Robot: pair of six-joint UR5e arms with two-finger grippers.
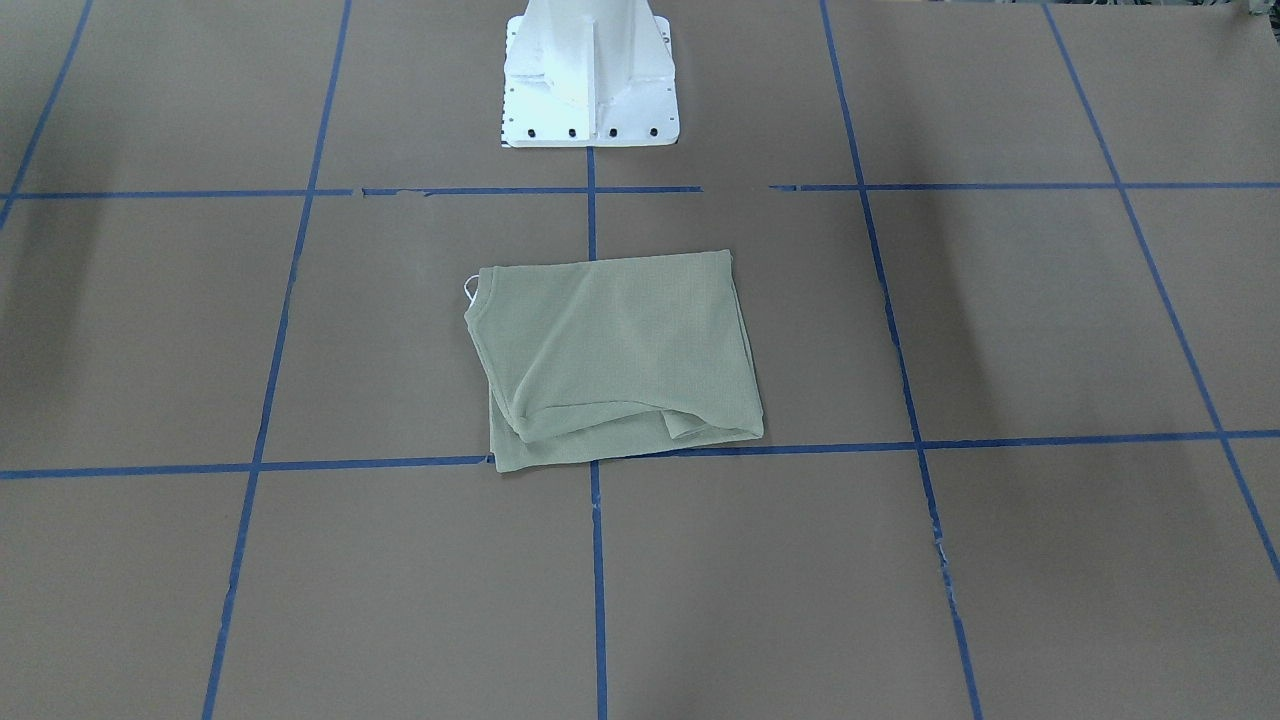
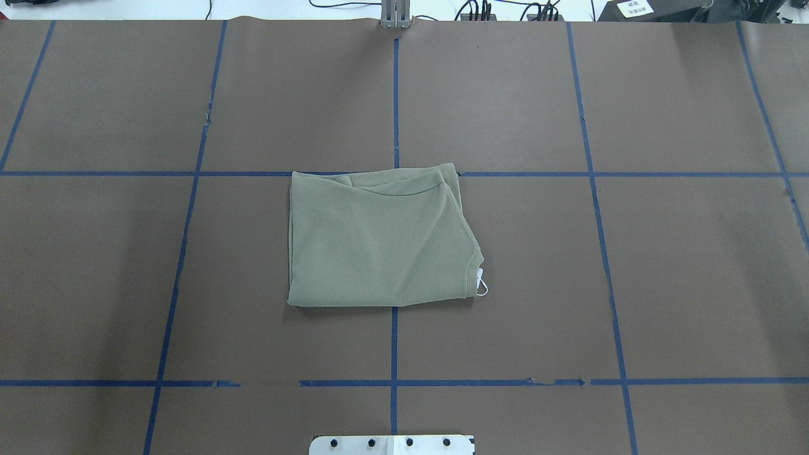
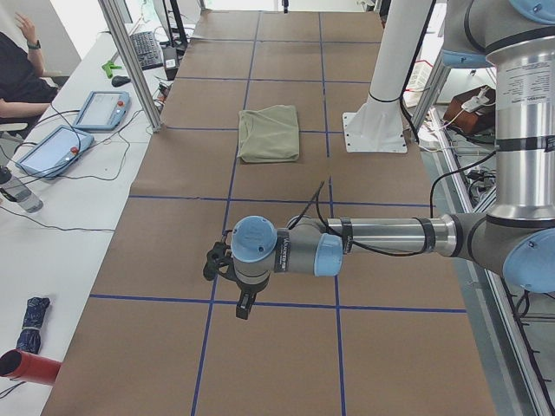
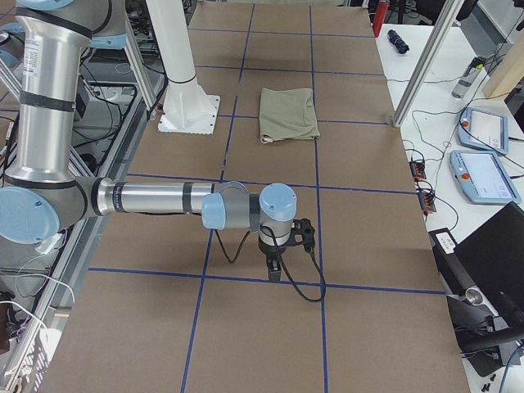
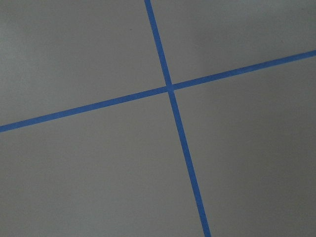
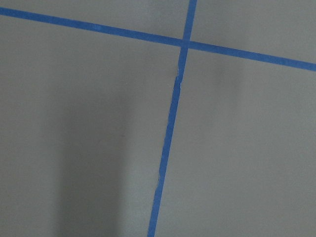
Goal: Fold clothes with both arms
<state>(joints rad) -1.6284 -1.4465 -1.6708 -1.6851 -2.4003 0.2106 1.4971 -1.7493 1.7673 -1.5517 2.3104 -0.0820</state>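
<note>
The left arm (image 3: 381, 236) and right arm (image 4: 155, 199) stretch level, well apart from the one shirt (image 2: 379, 240). We cannot tell whether the left gripper (image 3: 244, 305) or right gripper (image 4: 274, 268) is open.

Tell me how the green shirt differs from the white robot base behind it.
The shirt is sage-green soft cloth, folded into a rough rectangle; the base is white, rigid and bolted down. The shirt lies flat; the base rises as a column. Both straddle the centre tape line.

No legible text; shirt tag (image 2: 481, 282) unreadable.
</note>
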